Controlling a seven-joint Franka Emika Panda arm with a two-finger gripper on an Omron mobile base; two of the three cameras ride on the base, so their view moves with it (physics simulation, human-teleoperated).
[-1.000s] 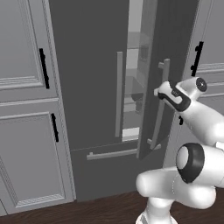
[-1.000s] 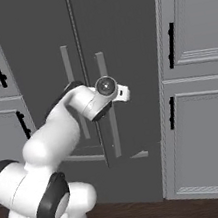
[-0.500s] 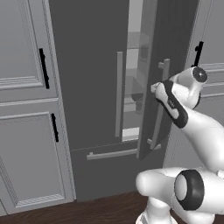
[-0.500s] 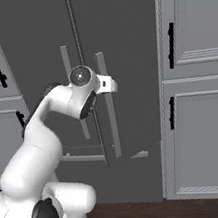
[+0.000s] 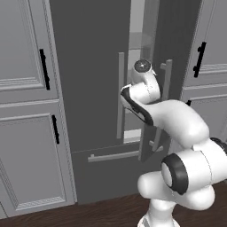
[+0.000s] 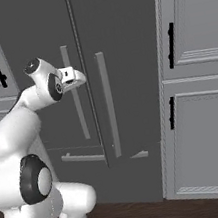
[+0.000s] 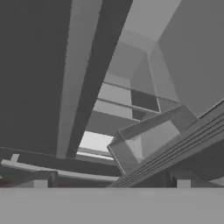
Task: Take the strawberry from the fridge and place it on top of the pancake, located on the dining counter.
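Left base view: shows the dark grey French-door fridge (image 5: 88,66) set between paneled light grey cabinets (image 5: 22,53) with black handles (image 5: 43,68), above a dark wood floor (image 5: 88,215). Right door ajar, left door closed; pale interior (image 5: 142,26) with a glass shelf visible through the gap. Long grey bar handle (image 5: 120,95) upright on the left door; bottom drawer handle (image 5: 113,156) horizontal below it. White arm (image 5: 177,119) rising from the lower right, with the wrist raised in front of the gap between the doors. Right base view: presents the fridge (image 6: 117,28) roughly face-on, so that the doors look nearly closed; claw (image 6: 77,77) held level at upper handle height, just beside the left bar handle (image 6: 74,102) and pointing toward the door seam; contact with the handle cannot be told. Hand view: looks into the opening, with the dark door face (image 7: 30,65) on one side, the pale shelves (image 7: 118,98) beyond and a door bin (image 7: 148,140) on the other side. Claw (image 7: 111,183) open, with its fingertips (image 7: 40,183) wide apart and nothing between them. Position of the strawberry: cannot be told.
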